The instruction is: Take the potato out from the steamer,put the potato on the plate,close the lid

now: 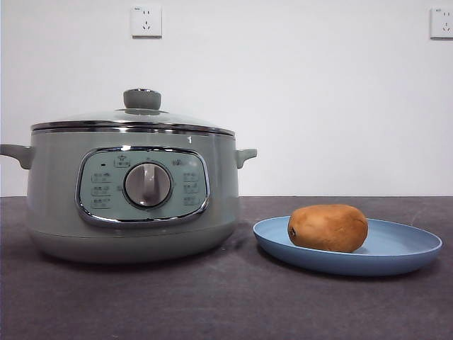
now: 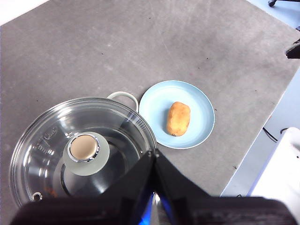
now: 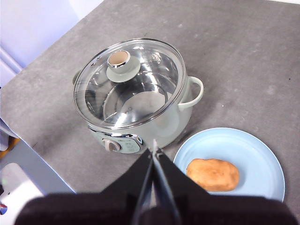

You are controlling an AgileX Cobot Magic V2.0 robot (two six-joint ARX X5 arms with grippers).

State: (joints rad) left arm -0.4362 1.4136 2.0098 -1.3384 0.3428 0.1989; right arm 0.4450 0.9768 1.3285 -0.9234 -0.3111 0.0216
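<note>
Apparently every step of the task looks finished: the oval brown-orange potato lies on the shallow round light-blue plate, and the round clear glass lid with its pale green knob sits squarely on the large sage-green electric steamer. Nothing further seems called for beyond keeping both arms clear (neither shows in the front view at all).

Seen from the front, the plate stands just beside the steamer at its 3 o'clock, apart from it. The potato rests a little toward the steamer side of the plate's middle. Its long axis runs level, roughly side to side across that view, with the small dark spot on the end that points toward the steamer, at 9 o'clock.

The left gripper hangs high above the lid, jaws clenched together with nothing between them. The right gripper hovers high between steamer and plate, likewise pressed closed and empty.
</note>
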